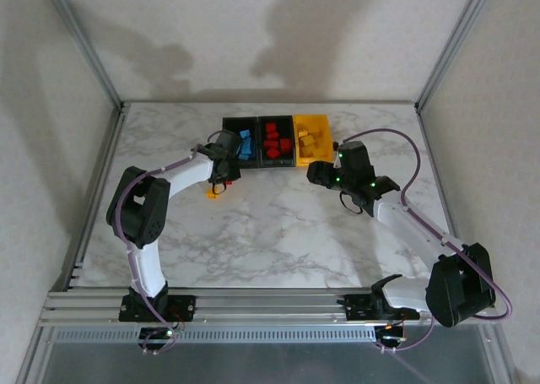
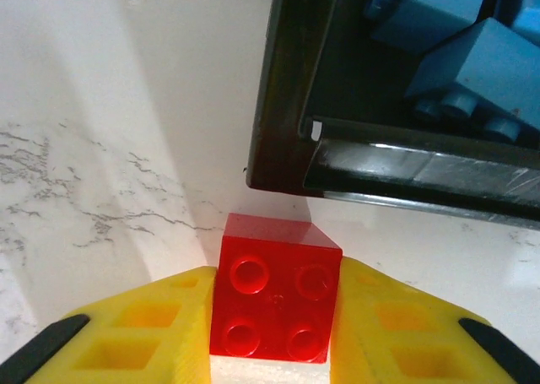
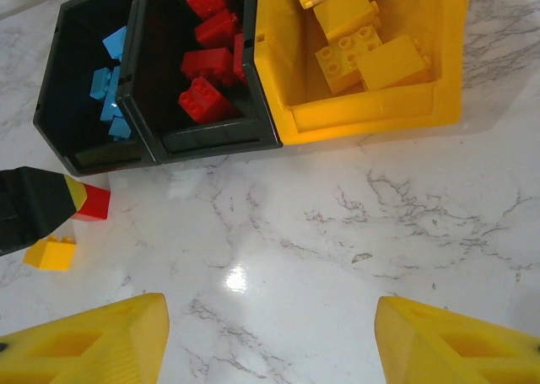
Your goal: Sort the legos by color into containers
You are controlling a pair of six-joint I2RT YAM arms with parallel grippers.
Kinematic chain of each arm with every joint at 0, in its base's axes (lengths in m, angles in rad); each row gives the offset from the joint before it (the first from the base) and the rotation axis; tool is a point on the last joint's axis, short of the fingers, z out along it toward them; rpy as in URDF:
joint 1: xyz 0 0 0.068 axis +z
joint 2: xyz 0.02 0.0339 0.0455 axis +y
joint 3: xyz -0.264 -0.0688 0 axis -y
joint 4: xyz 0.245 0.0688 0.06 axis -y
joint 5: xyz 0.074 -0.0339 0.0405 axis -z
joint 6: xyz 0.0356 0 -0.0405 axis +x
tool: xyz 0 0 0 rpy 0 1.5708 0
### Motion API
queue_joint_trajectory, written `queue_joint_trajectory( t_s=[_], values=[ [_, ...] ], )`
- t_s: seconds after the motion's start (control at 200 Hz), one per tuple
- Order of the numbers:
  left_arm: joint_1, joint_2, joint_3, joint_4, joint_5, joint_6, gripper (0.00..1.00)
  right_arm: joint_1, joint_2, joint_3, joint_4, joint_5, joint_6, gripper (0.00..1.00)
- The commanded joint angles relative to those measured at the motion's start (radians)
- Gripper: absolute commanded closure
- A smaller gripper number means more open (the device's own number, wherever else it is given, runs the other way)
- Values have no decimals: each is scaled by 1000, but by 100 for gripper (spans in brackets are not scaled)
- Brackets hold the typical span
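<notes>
Red lego [image 2: 274, 304] sat clamped in the left gripper [image 2: 272, 350], just beside the black bin [image 2: 283, 105] holding blue bricks [image 2: 481, 59]. Right gripper [image 3: 270, 338] spread wide over the worktop [image 3: 337, 232]. 1 yellow lego [image 3: 51, 254] lay loose on it.

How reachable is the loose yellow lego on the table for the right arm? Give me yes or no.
Probably yes, but tight. Bare marble lies between the open right gripper and the yellow lego, yet the left gripper, shut on a red lego, crowds it.
</notes>
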Motion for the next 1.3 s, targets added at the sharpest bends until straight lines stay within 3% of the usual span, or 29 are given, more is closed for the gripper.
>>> queue_joint_trajectory(
  t_s=[0.0,0.145,0.3,0.481,0.586,0.806,1.292],
  values=[
    [-20,-39,4,-64,-36,26,72,4,6,2,-11,22,2,34],
    [-52,-111,-27,-68,-26,12,75,4,1,-2,8,-20,-1,35],
    [-89,-166,-29,-66,-12,-15,76,5,-38,-35,63,-158,-29,35],
    [-129,-170,23,-53,34,-40,76,5,-106,-86,101,-310,-50,34],
    [-153,-143,91,-54,55,-46,77,4,-151,-122,107,-322,-41,34],
    [-179,-9,291,-67,56,-56,77,4,-213,-172,89,-283,-23,34],
    [-172,441,871,-142,-8,-79,77,-8,-320,-189,4,-223,-19,34]
  ],
)
